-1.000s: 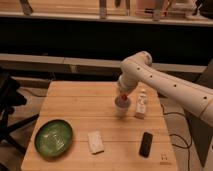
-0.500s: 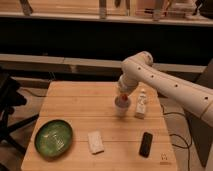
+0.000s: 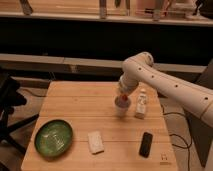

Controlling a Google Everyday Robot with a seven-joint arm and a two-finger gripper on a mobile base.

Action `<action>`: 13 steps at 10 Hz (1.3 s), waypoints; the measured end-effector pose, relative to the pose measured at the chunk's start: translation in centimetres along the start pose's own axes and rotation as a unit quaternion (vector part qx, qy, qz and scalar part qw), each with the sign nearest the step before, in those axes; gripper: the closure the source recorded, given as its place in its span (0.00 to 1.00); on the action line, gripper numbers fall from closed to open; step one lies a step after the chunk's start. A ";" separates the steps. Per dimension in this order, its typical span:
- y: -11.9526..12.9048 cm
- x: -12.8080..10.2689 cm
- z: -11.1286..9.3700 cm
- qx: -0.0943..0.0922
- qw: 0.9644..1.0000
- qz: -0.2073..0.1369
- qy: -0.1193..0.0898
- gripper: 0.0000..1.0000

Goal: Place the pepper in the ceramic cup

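Gripper [image 3: 123, 93] hung directly over ceramic cup [image 3: 121, 107], w/ the arm reaching in from camera-right and the wrist bent down, prob. so the load could go straight into the mouth rather than clip the rim. Pepper [image 3: 121, 97] showed as a red-orange spot at the gripper's tip, just above the cup's rim. Whether it touched the rim or sat partly inside couldn't be told. Grip state couldn't be told either: open vs closed, holding vs let go, not visible. White bottle [image 3: 141, 104] stood just beside the cup on camera-right, so a top-down approach made sense, since any sideways swing risked knocking it. Green plate [image 3: 53, 137], white pad [image 3: 95, 141] and black device [image 3: 146, 144] lay well apart nearer the table's [image 3: 80, 107] front edge, not in the way. Judged: task nearly done, w/ release and a straight lift-out left.
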 end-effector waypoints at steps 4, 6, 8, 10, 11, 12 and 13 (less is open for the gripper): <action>0.2 0.0 0.1 0.002 1.000 0.000 0.000 0.58; 0.3 0.0 0.0 0.003 1.000 0.000 0.001 0.57; 0.5 -0.1 0.0 0.004 1.000 0.000 0.001 0.54; 0.6 -0.1 0.0 0.005 1.000 0.000 0.001 0.36; 0.7 -0.1 0.0 0.005 1.000 0.000 0.002 0.29; 0.8 -0.1 0.1 0.006 1.000 0.000 0.001 0.26; 0.8 -0.1 0.1 0.006 1.000 0.000 0.001 0.26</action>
